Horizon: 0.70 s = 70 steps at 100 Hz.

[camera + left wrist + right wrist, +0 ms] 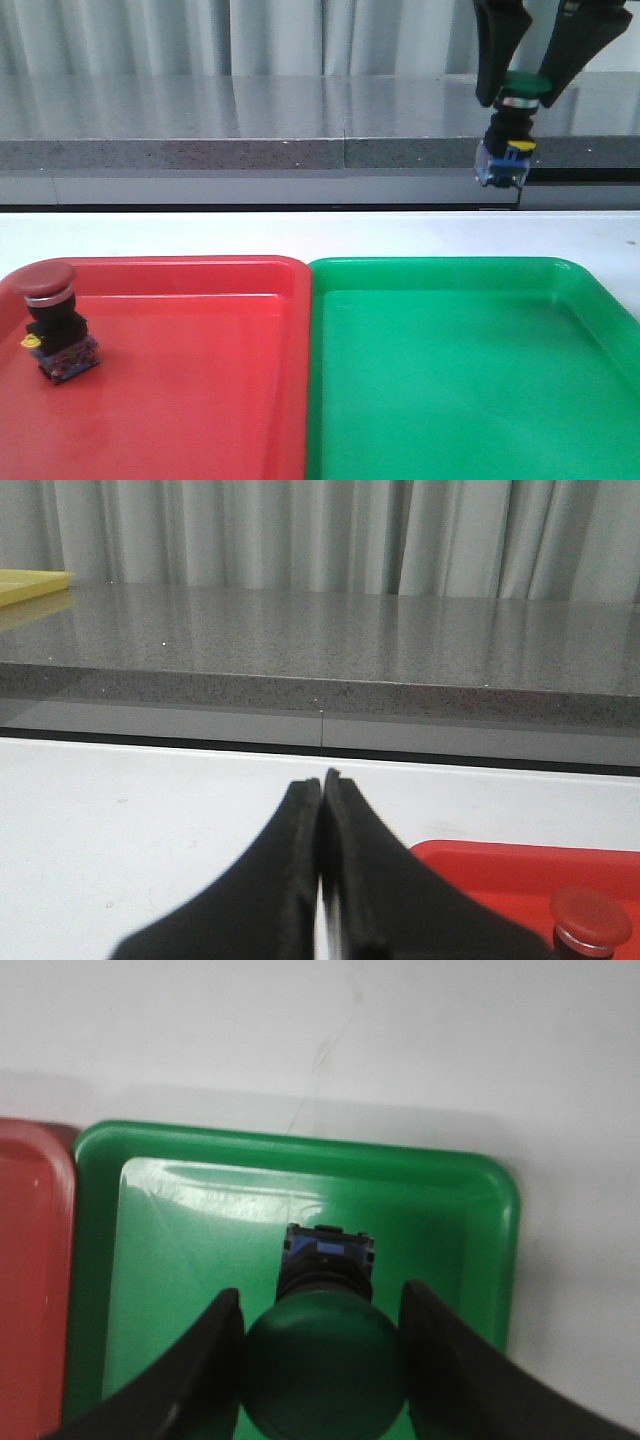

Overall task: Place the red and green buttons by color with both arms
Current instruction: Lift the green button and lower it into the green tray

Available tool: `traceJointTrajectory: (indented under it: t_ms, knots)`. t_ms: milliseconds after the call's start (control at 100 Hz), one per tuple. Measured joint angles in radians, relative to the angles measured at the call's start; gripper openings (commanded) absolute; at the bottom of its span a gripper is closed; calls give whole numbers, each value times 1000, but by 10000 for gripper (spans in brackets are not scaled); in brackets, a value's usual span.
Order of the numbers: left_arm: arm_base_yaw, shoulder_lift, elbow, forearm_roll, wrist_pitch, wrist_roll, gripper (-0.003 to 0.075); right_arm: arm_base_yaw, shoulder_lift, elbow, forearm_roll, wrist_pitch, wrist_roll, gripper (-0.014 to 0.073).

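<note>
Right tool point(520, 88) clamps green button point(508, 135) above green tray point(460, 275) | left tool point(322, 785) closed, empty | white table point(300, 232), grey curtains point(250, 35)

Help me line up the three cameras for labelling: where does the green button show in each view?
Front view: green button at upper right, held in the right gripper high above the green tray.
Left wrist view: not in it; only the red button shows, at the lower right corner.
Right wrist view: bottom centre, between the fingers, over the green tray.
Shared landmark: the red tray.
</note>
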Motion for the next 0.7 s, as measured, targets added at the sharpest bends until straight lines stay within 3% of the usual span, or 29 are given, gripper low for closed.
traceJointTrajectory:
  t_ms: [360,700]
  knots:
    - [0,0,0,0,0,0,-20,179,-27,283,-10,-189,84,240]
    - [0,0,0,0,0,0,-20,194,-27,432,-11,-309,129,240]
